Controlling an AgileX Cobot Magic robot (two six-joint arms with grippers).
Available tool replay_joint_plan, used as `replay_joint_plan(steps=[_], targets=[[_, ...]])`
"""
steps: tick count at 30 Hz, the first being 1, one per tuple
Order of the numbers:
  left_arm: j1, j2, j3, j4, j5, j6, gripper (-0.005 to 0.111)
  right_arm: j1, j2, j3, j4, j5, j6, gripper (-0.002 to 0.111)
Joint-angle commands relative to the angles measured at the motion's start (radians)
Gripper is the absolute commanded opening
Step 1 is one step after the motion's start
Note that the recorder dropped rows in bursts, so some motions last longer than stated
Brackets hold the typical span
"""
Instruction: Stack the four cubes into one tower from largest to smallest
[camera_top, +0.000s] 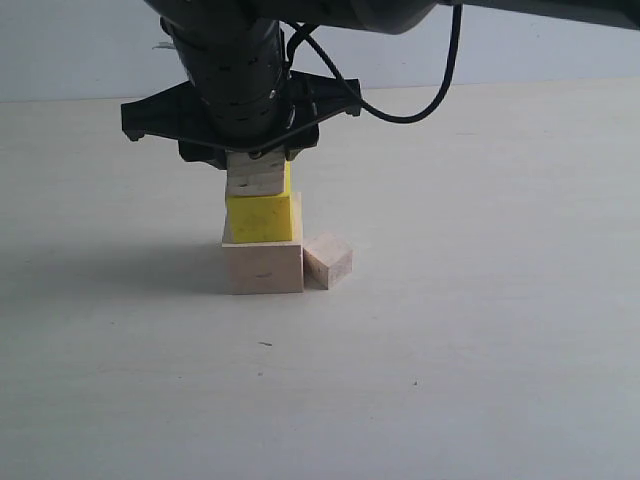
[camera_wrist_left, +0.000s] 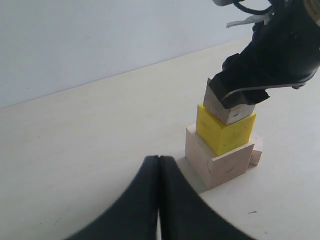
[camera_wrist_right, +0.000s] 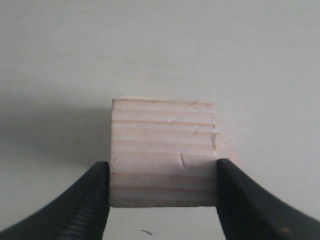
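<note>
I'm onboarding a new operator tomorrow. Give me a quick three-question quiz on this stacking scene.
1. True or false: the yellow cube sits directly on the large wood cube.
2. The right gripper is closed on: A) a small wood cube; B) the yellow cube; C) nothing.
3. How many cubes lie off the stack, on the table?

Key:
1. True.
2. A.
3. One: the other small cube, beside the large wood cube.
</note>
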Motion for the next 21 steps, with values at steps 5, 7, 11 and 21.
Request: replay_joint_plan(steps=[5, 7, 11, 21], targets=[[0.003, -0.004, 0.003, -0.010, -0.009, -0.008, 0.000, 0.004, 0.002, -0.002, -0.003, -0.012, 0.002, 0.060], [0.003, -0.004, 0.003, -0.010, -0.009, -0.008, 0.000, 0.004, 0.002, -0.002, -0.003, -0.012, 0.002, 0.069], [0.003, -0.004, 0.003, -0.010, -0.009, -0.008, 0.000, 0.004, 0.002, -0.002, -0.003, -0.012, 0.002, 0.076], [0.003, -0.004, 0.003, -0.010, -0.009, -0.008, 0.000, 0.004, 0.002, -0.002, 0.024, -0.012, 0.004, 0.076]])
